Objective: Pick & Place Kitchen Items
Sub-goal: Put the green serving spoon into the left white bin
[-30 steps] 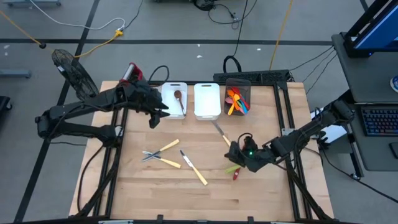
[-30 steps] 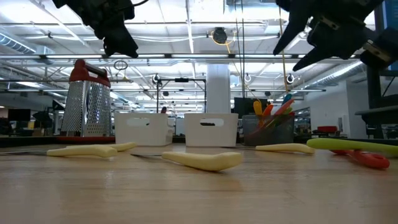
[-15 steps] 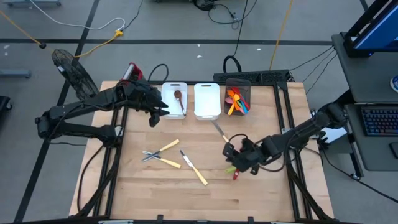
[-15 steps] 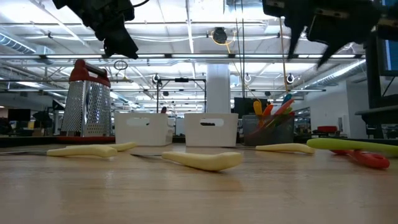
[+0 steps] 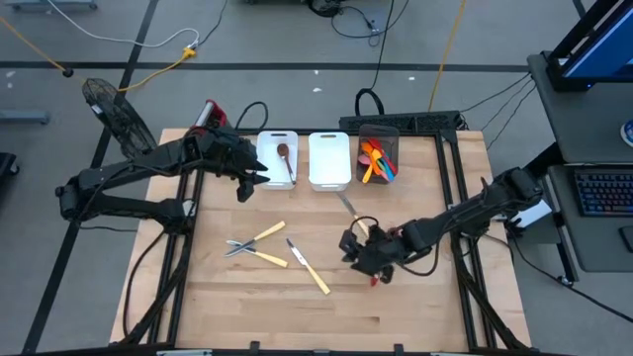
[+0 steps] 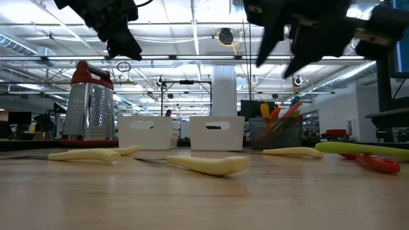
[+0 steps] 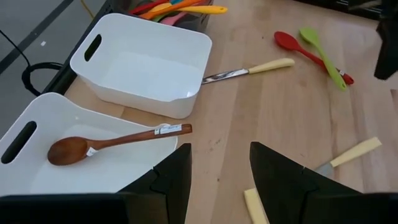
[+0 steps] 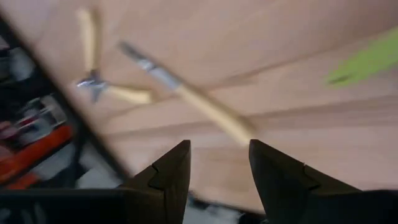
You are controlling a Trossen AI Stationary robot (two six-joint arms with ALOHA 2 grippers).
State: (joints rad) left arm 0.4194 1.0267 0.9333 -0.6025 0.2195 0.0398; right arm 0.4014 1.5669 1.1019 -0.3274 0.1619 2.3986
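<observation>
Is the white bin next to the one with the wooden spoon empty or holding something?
Empty. The left wrist view shows the white bin with a bare floor; the wooden spoon lies in the neighbouring one.

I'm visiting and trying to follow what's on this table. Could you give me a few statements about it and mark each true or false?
1. A brown wooden spoon lies in one white plastic bin. True.
2. The other white plastic bin holds a red spoon. False: it holds nothing.
3. The left gripper grips a utensil. False: its fingers are open and hold nothing.
4. The right gripper hangs over the wooden table, open. True.
5. The metal box grater with a red top stands upright. True.
</observation>
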